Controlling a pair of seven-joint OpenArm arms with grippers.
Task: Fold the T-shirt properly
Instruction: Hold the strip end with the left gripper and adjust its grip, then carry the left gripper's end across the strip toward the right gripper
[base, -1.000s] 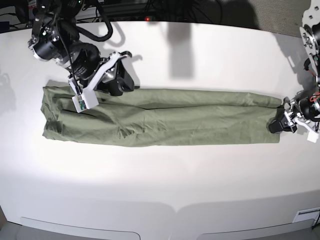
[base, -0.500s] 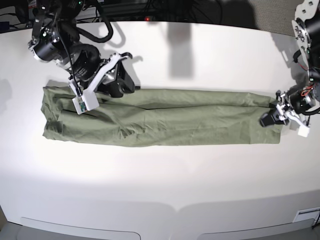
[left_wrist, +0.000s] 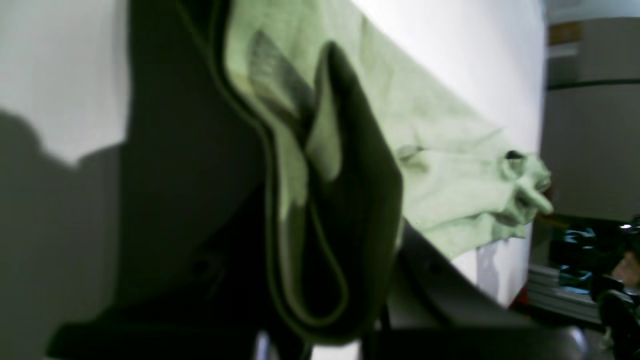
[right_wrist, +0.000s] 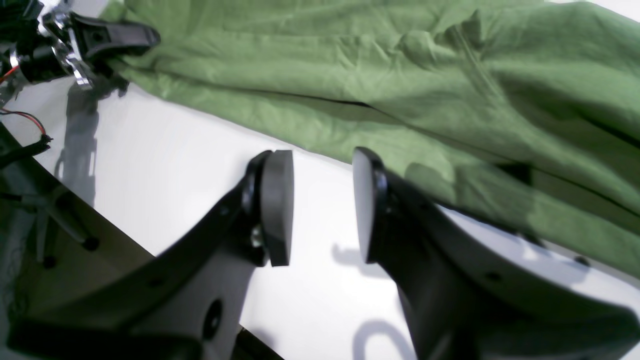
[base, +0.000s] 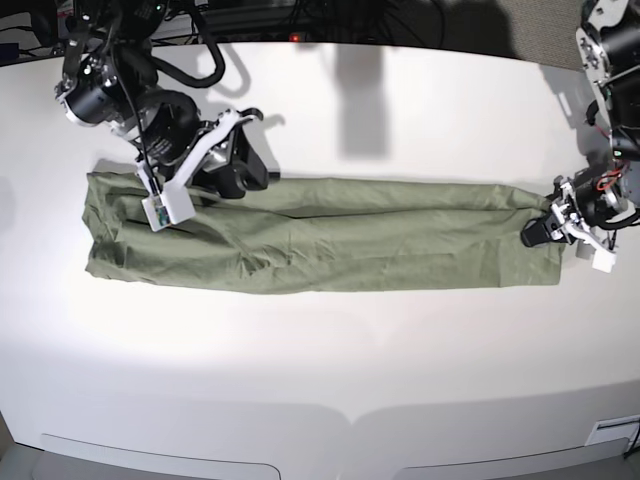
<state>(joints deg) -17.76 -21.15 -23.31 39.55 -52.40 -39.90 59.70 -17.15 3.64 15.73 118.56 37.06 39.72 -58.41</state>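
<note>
The T-shirt lies on the white table folded into a long, narrow olive-green strip running left to right. My left gripper is at the strip's right end and is shut on it. In the left wrist view, a fold of the T-shirt is pinched between the dark fingers of that gripper. My right gripper hovers at the strip's upper edge near its left end. In the right wrist view that gripper is open over bare table, just beside the T-shirt, and holds nothing.
The table's curved front edge runs along the bottom of the base view. Cables and dark equipment sit behind the far edge. The right arm's bulky body stands over the table's back left corner.
My left gripper has closed on the strip's right end and shifted slightly left, puckering the cloth there. The right arm has hardly moved.
</note>
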